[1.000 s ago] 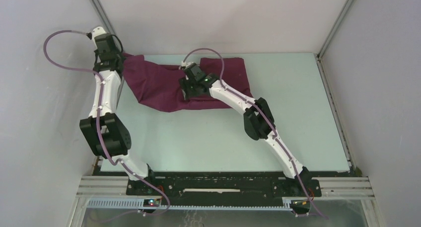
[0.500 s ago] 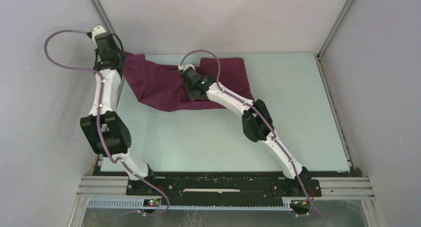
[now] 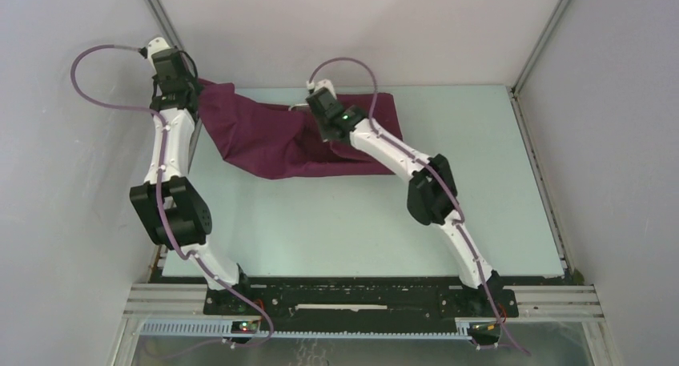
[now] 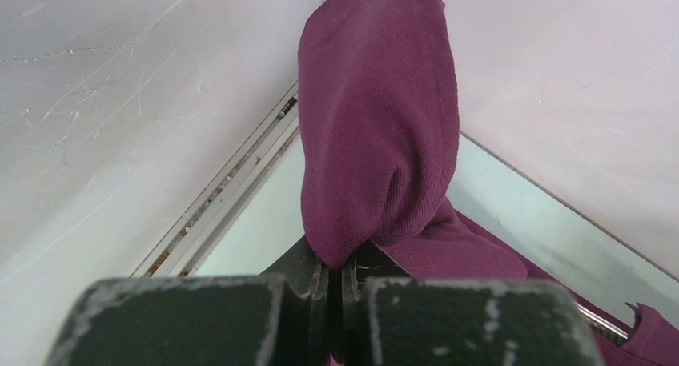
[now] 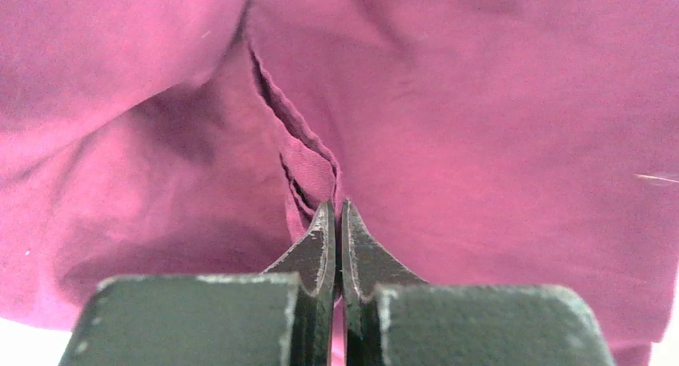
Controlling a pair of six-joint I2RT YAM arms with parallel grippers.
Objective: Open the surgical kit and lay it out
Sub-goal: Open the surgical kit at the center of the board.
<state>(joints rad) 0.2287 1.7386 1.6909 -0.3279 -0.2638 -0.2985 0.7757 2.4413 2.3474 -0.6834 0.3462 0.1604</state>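
Left fingers (image 4: 303, 271) pinch a wrap (image 3: 264, 138) corner by the upper-left wall (image 3: 56, 190); right fingers (image 5: 316, 254) pinch its hem, upper centre. Open bench (image 3: 360, 230) spreads below and right.

The cloth wrap (image 3: 264, 138) is a matt maroon-purple fabric, finely ribbed in its weave up close, soft and creased, with a stitched hem along one edge. The left fingers (image 4: 308, 268) and right fingers (image 5: 317, 252) are dull black, plastic or metal I can't tell, and the blocks behind them are rough and scuffed pale at the edges. The table (image 3: 336, 222) is a smooth pale green sheet with a faint sheen. The wall (image 4: 120, 102) is white, matt and lightly scratched. The left arm (image 3: 166, 151) and right arm (image 3: 384, 148) wear glossy white plastic shells.
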